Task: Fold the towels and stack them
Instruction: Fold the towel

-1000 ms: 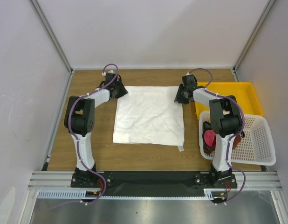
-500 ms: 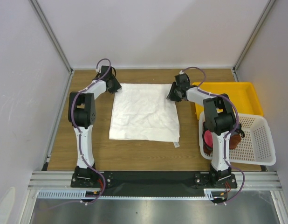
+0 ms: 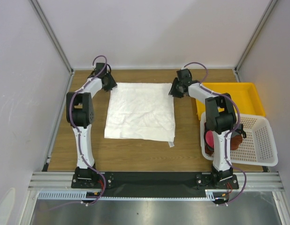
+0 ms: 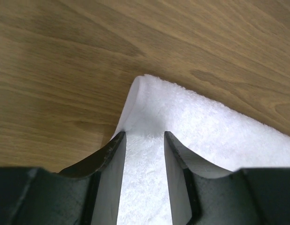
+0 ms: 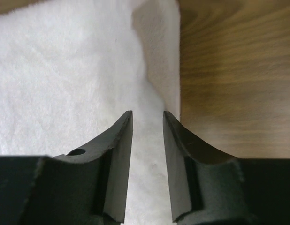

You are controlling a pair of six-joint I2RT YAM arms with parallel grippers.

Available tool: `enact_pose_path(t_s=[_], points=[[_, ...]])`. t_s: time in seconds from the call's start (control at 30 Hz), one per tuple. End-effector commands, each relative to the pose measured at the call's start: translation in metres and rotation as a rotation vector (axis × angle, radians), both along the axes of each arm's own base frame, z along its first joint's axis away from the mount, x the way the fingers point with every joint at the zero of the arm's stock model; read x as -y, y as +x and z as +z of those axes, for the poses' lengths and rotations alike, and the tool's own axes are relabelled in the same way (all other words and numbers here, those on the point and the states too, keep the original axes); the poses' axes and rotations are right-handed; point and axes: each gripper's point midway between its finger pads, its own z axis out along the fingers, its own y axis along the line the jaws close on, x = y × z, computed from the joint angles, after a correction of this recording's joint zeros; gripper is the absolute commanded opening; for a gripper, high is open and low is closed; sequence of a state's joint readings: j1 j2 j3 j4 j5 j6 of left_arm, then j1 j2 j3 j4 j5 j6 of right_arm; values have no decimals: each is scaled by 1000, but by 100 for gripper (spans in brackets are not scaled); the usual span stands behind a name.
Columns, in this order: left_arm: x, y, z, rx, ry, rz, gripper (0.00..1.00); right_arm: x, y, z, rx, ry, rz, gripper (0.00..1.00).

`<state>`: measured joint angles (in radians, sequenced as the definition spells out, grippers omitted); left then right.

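From above, the white towel (image 3: 140, 112) lies spread flat in the middle of the wooden desk (image 3: 135, 152), with its small tag (image 3: 171, 144) at the 5 o'clock corner. The left hand (image 3: 109, 83) sits at the towel's 11 o'clock corner and the right hand (image 3: 174, 90) at its 1 o'clock corner. A yellow tray (image 3: 239, 93) rests at 2 o'clock on the desk. A white perforated basket (image 3: 262, 140) at 4 o'clock holds a magenta-pink towel (image 3: 210, 138) and a reddish-brown towel (image 3: 234, 140), both partly hidden by the right arm.

In the left wrist view, the dark fingers (image 4: 107, 159) stand open over the white terry cloth. The rounded corner pokes out toward 12 o'clock onto bare wood, and this hand is not grasping the white towel.

In the right wrist view, the fingers (image 5: 117, 154) are open over the towel just inside its edge. Cloth fills the view from 9 to 12 o'clock and wood lies at 3 o'clock; this hand is also not grasping the white towel.
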<state>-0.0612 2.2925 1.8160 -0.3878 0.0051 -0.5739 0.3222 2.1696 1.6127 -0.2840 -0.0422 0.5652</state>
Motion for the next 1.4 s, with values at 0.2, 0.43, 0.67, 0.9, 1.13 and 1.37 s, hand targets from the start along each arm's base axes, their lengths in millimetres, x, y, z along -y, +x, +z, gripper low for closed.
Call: enact_pose_path(t_s=[0.2,0.43,0.67,0.9,1.13,1.37], points=[[8,25,159,341,86,-144,63,21,65,91,220,-3,40,48],[5,39,146,286,99,-126,72,14,93,98,218,83,27,55],[23,41,116,253,-16,-139,68,-20,83,86,212,209,128,41],[25,44,80,204,-53,-120,66,-22,83,41,140,236,158,31],[19,44,38,131,-105,-72,62,12,91,11,99,131,90,30],[16,46,12,96,-137,-41,61,28,95,-4,90,56,67,30]])
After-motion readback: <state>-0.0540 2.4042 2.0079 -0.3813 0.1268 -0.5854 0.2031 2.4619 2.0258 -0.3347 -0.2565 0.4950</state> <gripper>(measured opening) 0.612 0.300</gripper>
